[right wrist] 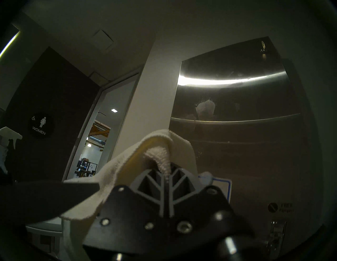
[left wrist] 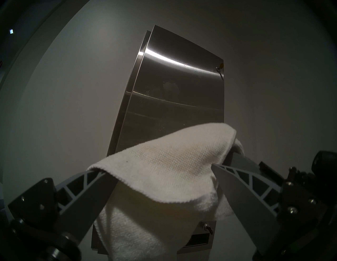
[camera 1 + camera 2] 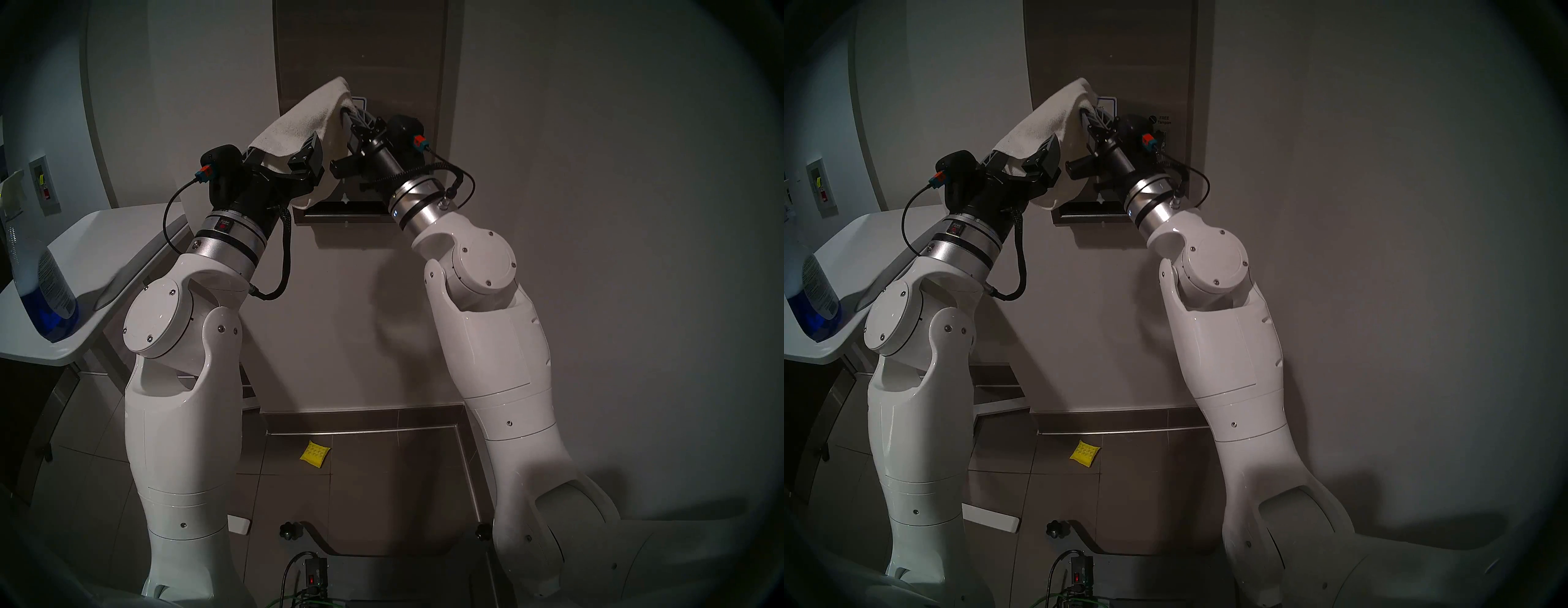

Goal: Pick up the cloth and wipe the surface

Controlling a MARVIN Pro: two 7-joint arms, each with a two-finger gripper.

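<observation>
The right gripper (image 1: 166, 179) is shut tight on a fold of the cloth (image 3: 305, 123). The pinch can be seen in the right wrist view, where a strip of cloth is squeezed between the two fingers. The left gripper (image 2: 158, 169) is wide open. Nothing is squeezed by it, but the cloth is draped over only the left one of its fingers (image 2: 94, 180), and the rest hangs down between them.

The cloth has been picked up already, so that part of the task is done. It is held up in front of the steel dispenser (image 2: 175, 87), low on its front, near the white label (image 1: 225, 187). Whether the cloth is pressed on the steel cannot be told from these views; it looks close.

The wiping seems to be just starting or only partly done. A pale smudge (image 1: 205, 107) is seen higher up on the steel, so that spot has probably not been wiped yet. Most of the tall front above the cloth is left to be done. The cloth may need to be freed from the left gripper first.
</observation>
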